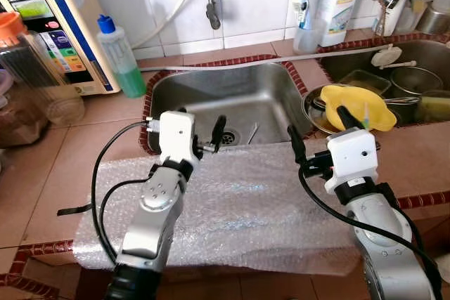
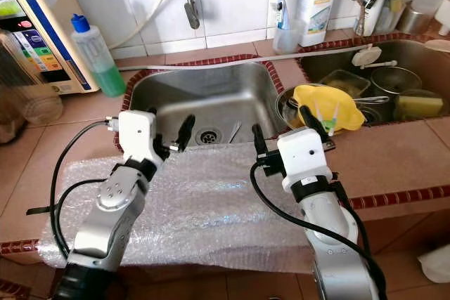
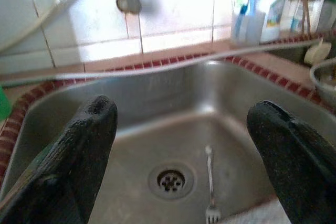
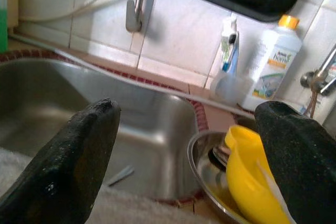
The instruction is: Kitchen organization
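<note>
A steel sink (image 1: 211, 93) lies in the middle of the tiled counter, with a fork (image 3: 210, 182) on its floor beside the drain (image 3: 170, 181). In front of it a sheet of bubble wrap (image 1: 246, 209) covers the counter. My left gripper (image 1: 202, 131) hovers open over the sink's near edge, with nothing between its fingers. My right gripper (image 1: 318, 130) stands open above the wrap's far right corner. Just beyond it a yellow bowl (image 1: 355, 107) rests in a steel bowl (image 4: 202, 177).
A green bottle (image 1: 119, 61) and a water machine (image 1: 60, 22) stand at the back left, with a clear jar (image 1: 24, 82) beside them. A white bottle (image 1: 341, 1) and a toothbrush cup (image 1: 306, 29) are behind. A second sink (image 1: 422, 61) on the right holds dishes.
</note>
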`<state>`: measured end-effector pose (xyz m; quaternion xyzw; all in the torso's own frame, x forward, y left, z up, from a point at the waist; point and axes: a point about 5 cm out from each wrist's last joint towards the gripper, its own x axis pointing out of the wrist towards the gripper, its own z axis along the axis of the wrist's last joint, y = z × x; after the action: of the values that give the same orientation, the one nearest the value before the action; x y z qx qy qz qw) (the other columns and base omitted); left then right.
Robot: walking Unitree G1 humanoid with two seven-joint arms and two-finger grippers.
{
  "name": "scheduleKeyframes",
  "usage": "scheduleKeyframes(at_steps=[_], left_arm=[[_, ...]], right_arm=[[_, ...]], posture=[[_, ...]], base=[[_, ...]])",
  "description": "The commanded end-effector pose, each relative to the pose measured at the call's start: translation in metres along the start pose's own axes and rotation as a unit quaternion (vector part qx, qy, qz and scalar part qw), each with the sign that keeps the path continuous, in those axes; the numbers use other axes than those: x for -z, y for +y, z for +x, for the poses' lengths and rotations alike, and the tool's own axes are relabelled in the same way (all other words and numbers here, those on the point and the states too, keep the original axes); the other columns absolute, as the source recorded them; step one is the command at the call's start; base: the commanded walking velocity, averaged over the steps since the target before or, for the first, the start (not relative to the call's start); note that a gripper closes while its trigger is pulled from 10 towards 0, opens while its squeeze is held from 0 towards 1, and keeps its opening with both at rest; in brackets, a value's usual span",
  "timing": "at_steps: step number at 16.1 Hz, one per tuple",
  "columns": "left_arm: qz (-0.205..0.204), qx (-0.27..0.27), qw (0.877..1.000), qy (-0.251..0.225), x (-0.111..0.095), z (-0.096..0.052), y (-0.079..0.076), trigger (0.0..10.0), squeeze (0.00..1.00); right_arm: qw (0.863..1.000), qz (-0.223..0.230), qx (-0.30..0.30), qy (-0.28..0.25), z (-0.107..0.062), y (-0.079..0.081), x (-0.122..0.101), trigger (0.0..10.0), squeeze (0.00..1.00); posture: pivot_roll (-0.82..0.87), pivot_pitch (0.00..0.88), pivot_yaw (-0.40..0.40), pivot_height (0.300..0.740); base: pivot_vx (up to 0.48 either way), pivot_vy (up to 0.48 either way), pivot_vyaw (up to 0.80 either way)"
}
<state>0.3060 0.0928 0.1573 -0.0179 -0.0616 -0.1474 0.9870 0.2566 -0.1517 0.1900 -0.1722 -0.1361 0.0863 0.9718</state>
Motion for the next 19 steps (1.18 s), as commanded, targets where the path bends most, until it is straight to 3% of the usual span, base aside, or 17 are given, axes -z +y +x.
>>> scheduleKeyframes(at_steps=[1, 10, 19], left_arm=[[0.004, -0.003, 1.000, 0.008, 0.0029, -0.0024, 0.0039, 10.0, 0.00], [0.011, -0.001, 1.000, 0.011, 0.0032, -0.0014, 0.0026, 10.0, 0.00], [0.008, -0.001, 1.000, 0.016, 0.0045, -0.0020, 0.0030, 10.0, 0.00]], right_arm=[[1.000, 0.002, -0.001, -0.006, -0.0002, 0.0014, -0.0041, 10.0, 0.00], [1.000, -0.002, -0.002, -0.010, 0.0009, 0.0015, -0.0058, 10.0, 0.00], [1.000, -0.015, -0.006, -0.016, -0.0036, 0.0014, -0.0109, 10.0, 0.00]], posture=[[-0.37, 0.130, 0.162, 0.740], [-0.38, 0.117, 0.164, 0.740], [-0.38, 0.129, 0.169, 0.740]], base=[[0.000, 0.000, 0.00], [0.000, 0.000, 0.00], [0.000, -0.293, 0.00]])
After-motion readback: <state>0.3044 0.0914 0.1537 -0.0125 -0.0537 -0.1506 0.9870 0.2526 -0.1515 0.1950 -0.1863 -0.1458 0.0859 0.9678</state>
